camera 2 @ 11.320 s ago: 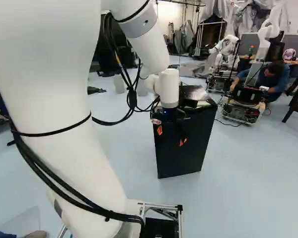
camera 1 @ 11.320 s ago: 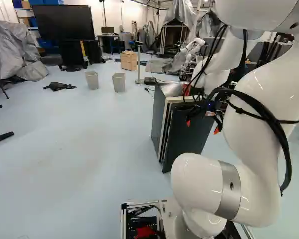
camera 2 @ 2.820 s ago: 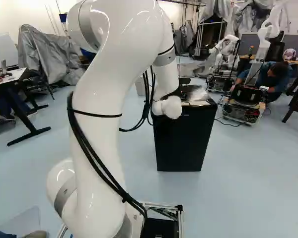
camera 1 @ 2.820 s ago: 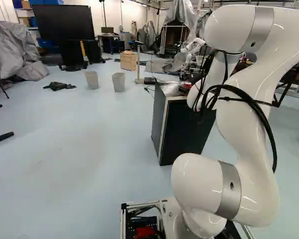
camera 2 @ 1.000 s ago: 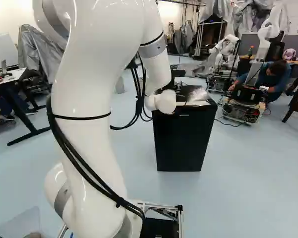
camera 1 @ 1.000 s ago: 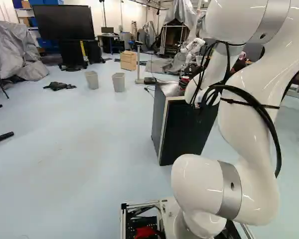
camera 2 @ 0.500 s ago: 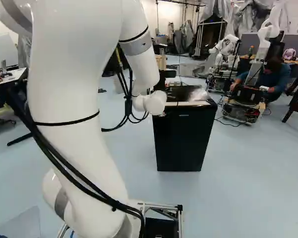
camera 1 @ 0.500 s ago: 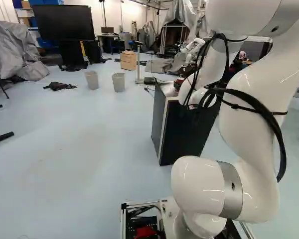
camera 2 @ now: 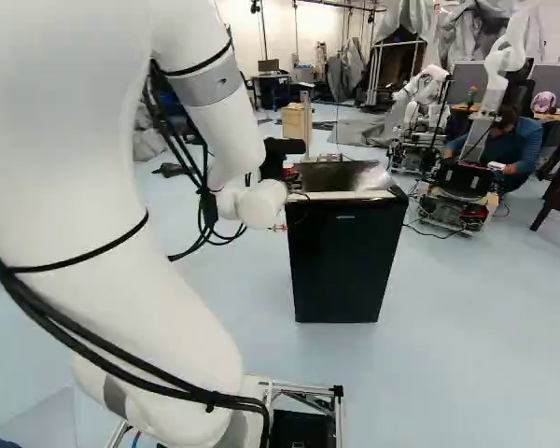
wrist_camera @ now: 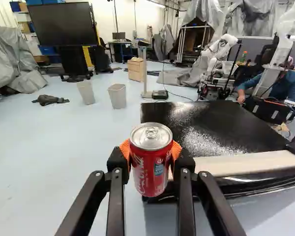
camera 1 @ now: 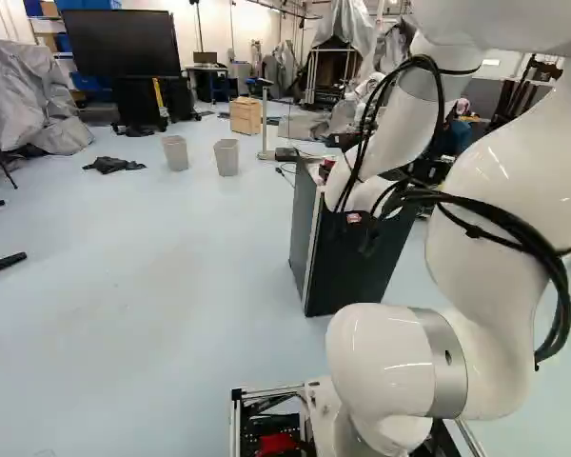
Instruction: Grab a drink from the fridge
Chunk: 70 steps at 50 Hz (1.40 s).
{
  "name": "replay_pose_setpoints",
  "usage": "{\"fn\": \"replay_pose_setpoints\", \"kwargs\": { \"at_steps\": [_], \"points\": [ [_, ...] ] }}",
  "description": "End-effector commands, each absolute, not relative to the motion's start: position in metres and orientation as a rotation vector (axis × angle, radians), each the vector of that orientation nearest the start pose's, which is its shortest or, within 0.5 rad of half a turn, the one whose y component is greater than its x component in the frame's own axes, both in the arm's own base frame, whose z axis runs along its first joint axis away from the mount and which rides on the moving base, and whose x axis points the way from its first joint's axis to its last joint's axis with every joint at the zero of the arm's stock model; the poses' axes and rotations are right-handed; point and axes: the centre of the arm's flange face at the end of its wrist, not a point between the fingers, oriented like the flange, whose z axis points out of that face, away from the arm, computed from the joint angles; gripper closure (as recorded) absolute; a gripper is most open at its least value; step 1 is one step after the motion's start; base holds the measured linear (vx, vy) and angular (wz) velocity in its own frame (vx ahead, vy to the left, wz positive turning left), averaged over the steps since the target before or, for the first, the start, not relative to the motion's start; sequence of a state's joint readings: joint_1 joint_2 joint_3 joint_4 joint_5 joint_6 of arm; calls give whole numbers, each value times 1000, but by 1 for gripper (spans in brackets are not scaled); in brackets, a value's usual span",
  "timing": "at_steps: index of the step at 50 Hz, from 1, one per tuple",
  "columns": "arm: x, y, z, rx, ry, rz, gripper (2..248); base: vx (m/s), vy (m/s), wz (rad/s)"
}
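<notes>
Held out beside the left edge of the fridge (camera 2: 345,266), the black gripper (camera 2: 278,157) is partly hidden by the white wrist in the right base view. In the wrist view the gripper (wrist_camera: 150,160) has its orange pads on both sides of a red drink can (wrist_camera: 150,172), shut on it. The can is upright, its silver lid and tab facing up, closed. Beyond it lies the fridge's dark shiny top (wrist_camera: 206,125) with a pale front edge. The fridge door (camera 1: 347,262) is shut.
Two grey bins (camera 1: 175,152) (camera 1: 226,157) and a dark cloth (camera 1: 113,165) are on the floor beyond the fridge. Clear plastic (camera 2: 377,178) lies on the fridge top. Another robot (camera 2: 425,93) stands behind, with a person crouching near a wheeled base (camera 2: 457,191).
Eleven seconds ago the fridge door stood ajar with the gripper in front of it; by three seconds ago it was shut. Over the last second the arm's wrist has swung left across the fridge's front. The base stayed still.
</notes>
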State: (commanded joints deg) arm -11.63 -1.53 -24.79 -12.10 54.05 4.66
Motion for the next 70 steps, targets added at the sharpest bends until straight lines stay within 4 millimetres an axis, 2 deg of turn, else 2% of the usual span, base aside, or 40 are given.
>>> {"fn": "replay_pose_setpoints", "kwargs": {
  "at_steps": [14,35,53,70],
  "points": [
    [357,-39,394,-2502,23,-1922,151,0,0,0],
    [310,-15,380,-2532,12,-1869,151,0,0,0],
    [284,-4,371,-2549,4,-1840,151,0,0,0],
    [272,0,366,-2557,0,-1826,151,0,0,0]
  ]
}}
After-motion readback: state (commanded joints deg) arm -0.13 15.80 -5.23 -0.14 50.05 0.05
